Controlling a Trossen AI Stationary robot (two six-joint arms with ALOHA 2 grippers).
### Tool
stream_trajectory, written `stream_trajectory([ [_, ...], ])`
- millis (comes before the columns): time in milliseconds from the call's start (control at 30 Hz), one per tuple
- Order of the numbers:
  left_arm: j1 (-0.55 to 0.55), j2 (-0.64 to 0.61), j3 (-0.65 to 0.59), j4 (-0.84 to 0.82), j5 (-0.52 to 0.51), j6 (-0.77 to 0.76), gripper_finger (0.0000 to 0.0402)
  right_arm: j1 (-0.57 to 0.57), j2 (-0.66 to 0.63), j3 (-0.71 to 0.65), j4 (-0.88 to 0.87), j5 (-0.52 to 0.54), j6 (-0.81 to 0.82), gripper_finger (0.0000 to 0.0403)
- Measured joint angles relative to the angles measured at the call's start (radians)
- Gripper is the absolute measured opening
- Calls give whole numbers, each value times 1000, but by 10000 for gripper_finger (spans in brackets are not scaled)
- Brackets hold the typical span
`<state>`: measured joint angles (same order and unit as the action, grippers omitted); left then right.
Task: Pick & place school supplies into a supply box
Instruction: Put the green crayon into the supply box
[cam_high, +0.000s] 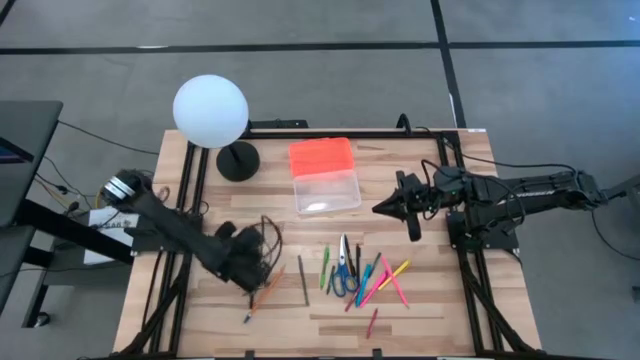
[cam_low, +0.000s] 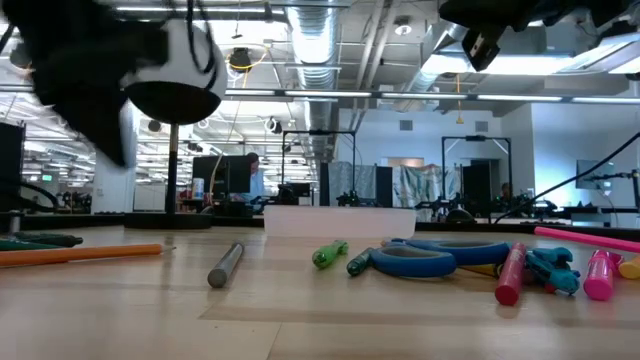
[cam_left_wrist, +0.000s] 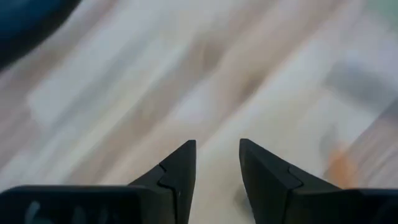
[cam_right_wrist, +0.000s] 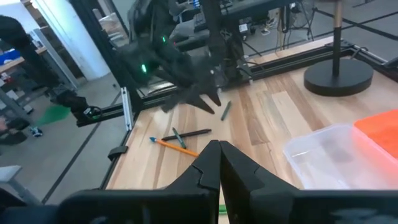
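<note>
The school supplies lie loose on the wooden table: a grey pen (cam_high: 302, 278), green pens (cam_high: 324, 268), blue-handled scissors (cam_high: 343, 272), and a pink, blue and yellow cluster (cam_high: 382, 280). An orange pencil (cam_high: 265, 295) and a dark pen (cam_right_wrist: 189, 133) lie near the left arm. The supply box (cam_high: 327, 192) stands open, its orange lid (cam_high: 322, 157) on its far side. My left gripper (cam_left_wrist: 217, 149) is open with a narrow gap and hovers over bare wood above the orange pencil. My right gripper (cam_right_wrist: 219, 147) is shut and hangs in the air right of the box.
A white globe lamp (cam_high: 210, 110) on a black round base (cam_high: 238, 160) stands at the far left of the table, beside the box. Black frame rails (cam_high: 180, 200) run along the table's left and right sides. Bare wood lies along the near edge.
</note>
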<state>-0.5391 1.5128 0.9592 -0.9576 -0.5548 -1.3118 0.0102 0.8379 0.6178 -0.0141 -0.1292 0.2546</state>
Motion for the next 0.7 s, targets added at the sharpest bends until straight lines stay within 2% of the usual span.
stream_trajectory([
  [100, 40, -93, 2, 62, -124, 91, 119, -13, 0, 0, 0, 0, 0, 0],
  [200, 74, -156, 2, 14, -130, 213, 119, -20, 1, 0, 0, 0, 0, 0],
  [367, 176, -171, -6, -192, 31, 325, 119, -19, 27, 0, 13, -1, 0, 0],
  [567, 368, -163, -108, 69, 278, 723, 119, -19, 96, 1, 91, -4, 0, 0],
  [700, 473, -145, -148, 109, 336, 921, 119, -19, 135, 1, 122, -48, 1, 0],
])
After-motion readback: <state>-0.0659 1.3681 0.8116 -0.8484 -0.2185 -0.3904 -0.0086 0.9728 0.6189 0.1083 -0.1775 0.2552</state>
